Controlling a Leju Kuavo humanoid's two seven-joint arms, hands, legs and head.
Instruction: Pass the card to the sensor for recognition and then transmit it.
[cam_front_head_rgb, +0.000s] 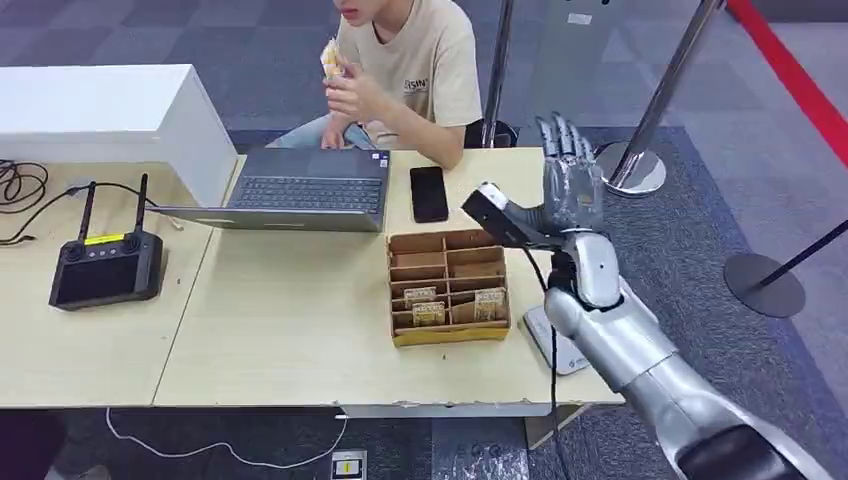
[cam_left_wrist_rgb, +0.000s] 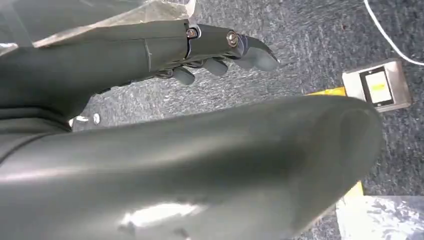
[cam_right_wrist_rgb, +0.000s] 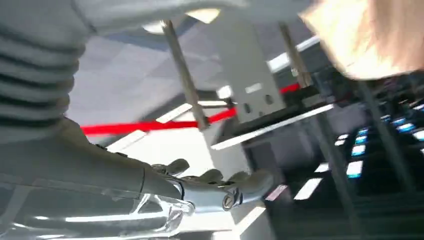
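Resting upright in box — tan cards

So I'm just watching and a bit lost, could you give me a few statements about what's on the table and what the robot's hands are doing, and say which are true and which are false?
1. The right hand is raised above the table's far right corner with fingers apart, holding nothing. True.
2. The cardboard tray holds no cards. False: several cards stand in its near compartments.
3. A black phone lies between the laptop and the right hand. True.
4. The laptop is closed. False: it lies open, keyboard showing.
5. The left hand rests on the table. False: it hangs over grey carpet, holding nothing.
6. A person sits at the far side of the table. True.
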